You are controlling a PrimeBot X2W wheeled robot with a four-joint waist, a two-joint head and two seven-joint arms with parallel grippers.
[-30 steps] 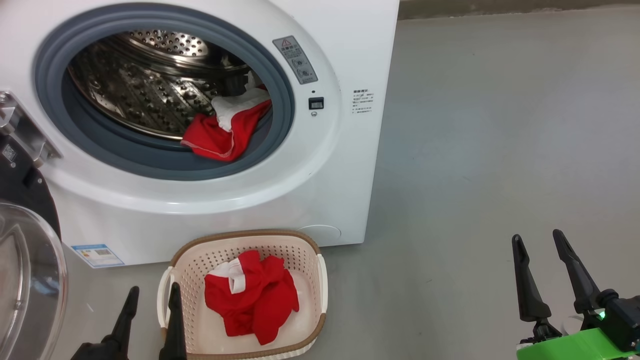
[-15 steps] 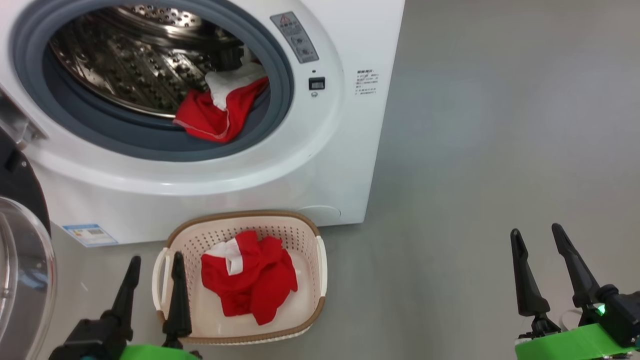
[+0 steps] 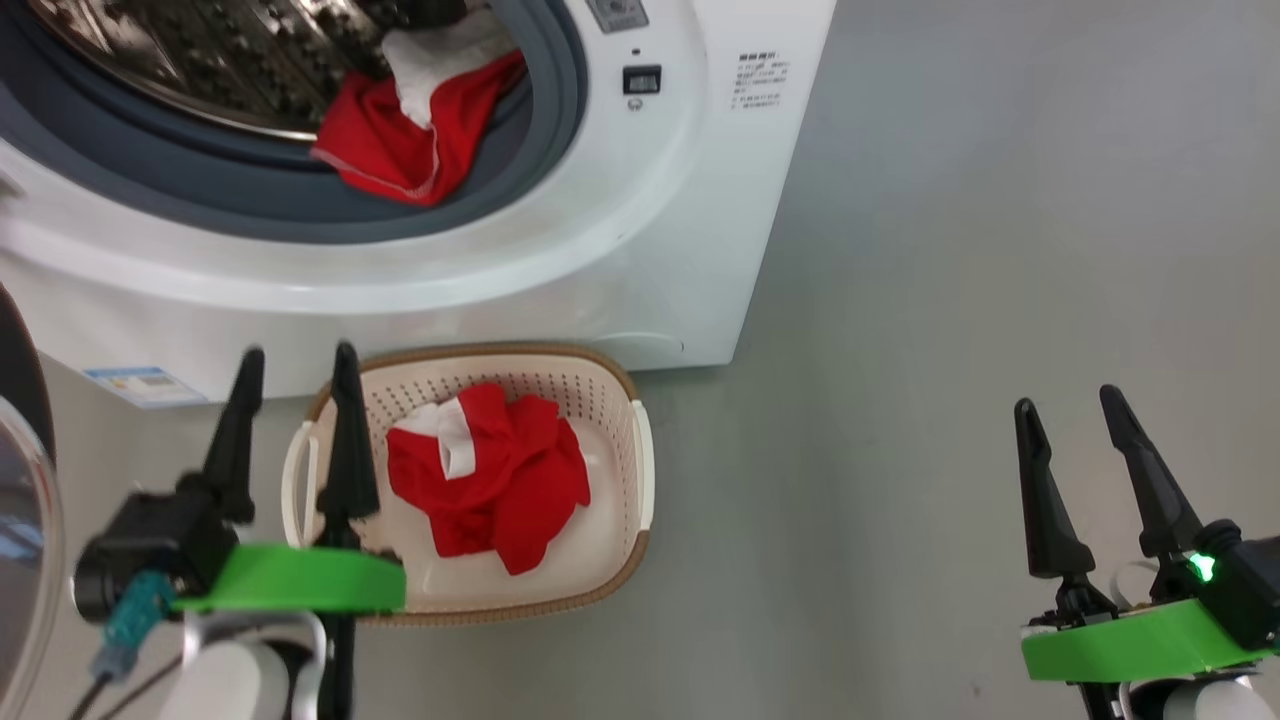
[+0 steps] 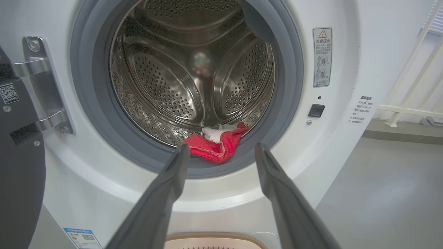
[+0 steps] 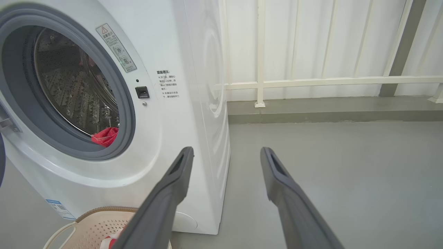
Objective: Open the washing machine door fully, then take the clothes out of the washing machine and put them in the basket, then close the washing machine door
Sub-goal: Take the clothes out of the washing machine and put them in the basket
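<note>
The washing machine point(image 3: 620, 230) stands open, its door swung out to the left, with the glass bowl point(image 3: 25, 560) at the picture's edge and the black panel point(image 4: 17, 180) on its hinge. One piece of the clothes, red with white, lies on the grey ring at the drum's mouth point(image 3: 400, 140) point(image 4: 218, 148) point(image 5: 105, 136). Another red piece point(image 3: 490, 470) lies in the basket point(image 3: 643, 470) on the floor in front of the machine. My left gripper point(image 3: 296, 355) point(image 4: 222, 148) is open and empty over the basket's left end, pointing at the drum. My right gripper point(image 3: 1065, 400) point(image 5: 226, 150) is open and empty, off to the right over bare floor.
Grey floor point(image 3: 950, 250) stretches to the right of the machine. A white railing point(image 5: 311, 81) and a low kerb run behind it. The metal door hinge point(image 4: 45, 90) sits at the left of the drum opening.
The whole head picture has shifted, so the camera has tilted down. Against the basket, my left gripper has reached forward towards the machine. Both grippers stay open.
</note>
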